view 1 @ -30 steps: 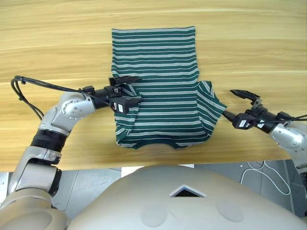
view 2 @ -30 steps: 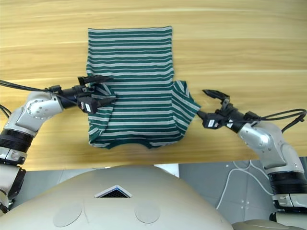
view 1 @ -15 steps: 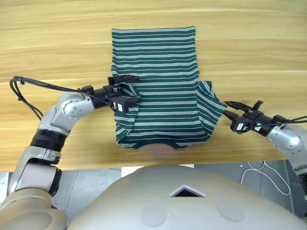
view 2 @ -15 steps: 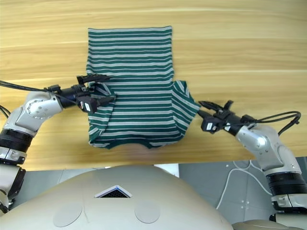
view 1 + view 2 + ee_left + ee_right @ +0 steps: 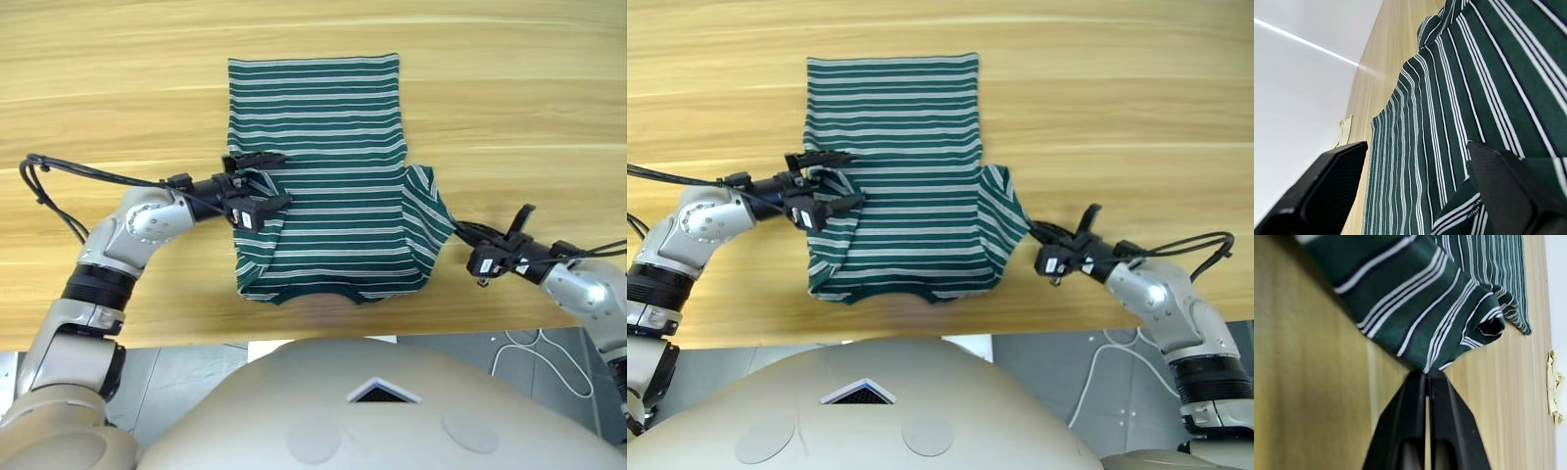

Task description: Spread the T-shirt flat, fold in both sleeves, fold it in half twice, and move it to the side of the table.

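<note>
Left eye view: your shirt (image 5: pixel 323 147) is lying near the middle of the table (image 5: pixel 118 78), its straight hem pointing to 12 o'clock and its neck end to 6. Your left gripper (image 5: pixel 281 179) is sitting over the shirt's 9 o'clock edge, with its jaws standing apart above the cloth. The fabric just below it is lying doubled in over the body. At 3 o'clock the right sleeve (image 5: pixel 431 208) is sticking out past the body's edge. Your right gripper (image 5: pixel 458 230) is meeting that sleeve's outer tip at about 4 o'clock of the shirt, low to the wood.

Right eye view: you are seeing the same layout, with the left gripper spread over the 9 o'clock side and the right one touching the sleeve tip.

Left wrist view: the two fingers (image 5: pixel 1327 186) are staying wide apart and gripping nothing, with striped cloth lying between and beyond them. One of them is resting against a fold of the shirt.

Right wrist view: the fingertips (image 5: pixel 1418 382) are pressing together, and the sleeve's corner is running into the point where they meet, so you are pinching the sleeve there. Bare wood is showing on both sides.
</note>
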You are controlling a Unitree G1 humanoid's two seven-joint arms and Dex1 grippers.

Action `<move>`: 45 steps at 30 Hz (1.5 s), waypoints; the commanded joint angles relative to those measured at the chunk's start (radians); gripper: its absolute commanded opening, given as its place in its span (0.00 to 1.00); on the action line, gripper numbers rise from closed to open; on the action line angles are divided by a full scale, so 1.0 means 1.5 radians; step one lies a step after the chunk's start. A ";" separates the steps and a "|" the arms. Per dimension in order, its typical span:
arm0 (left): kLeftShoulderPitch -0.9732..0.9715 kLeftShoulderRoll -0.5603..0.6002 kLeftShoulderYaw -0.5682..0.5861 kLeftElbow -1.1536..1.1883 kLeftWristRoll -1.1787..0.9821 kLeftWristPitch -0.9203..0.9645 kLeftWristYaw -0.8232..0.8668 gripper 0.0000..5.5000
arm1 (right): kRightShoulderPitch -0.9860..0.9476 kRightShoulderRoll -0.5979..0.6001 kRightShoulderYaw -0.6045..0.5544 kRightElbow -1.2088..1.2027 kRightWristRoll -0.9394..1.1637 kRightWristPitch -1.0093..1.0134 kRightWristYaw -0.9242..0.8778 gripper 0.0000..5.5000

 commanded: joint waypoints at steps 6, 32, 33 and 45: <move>-0.003 -0.004 0.006 -0.009 -0.009 0.001 0.002 0.70 | 0.029 -0.011 -0.049 -0.094 0.090 -0.047 0.021 0.01; -0.017 -0.029 0.002 0.014 -0.005 -0.002 0.004 0.70 | -0.217 0.121 0.160 -0.061 0.057 0.007 0.145 0.01; -0.015 -0.027 0.004 0.013 -0.006 -0.002 0.004 0.70 | -0.226 0.129 0.168 -0.054 0.052 0.010 0.146 0.01; -0.008 -0.022 0.007 0.016 -0.008 -0.008 0.006 0.70 | -0.250 0.155 0.215 -0.002 0.015 0.017 0.153 0.05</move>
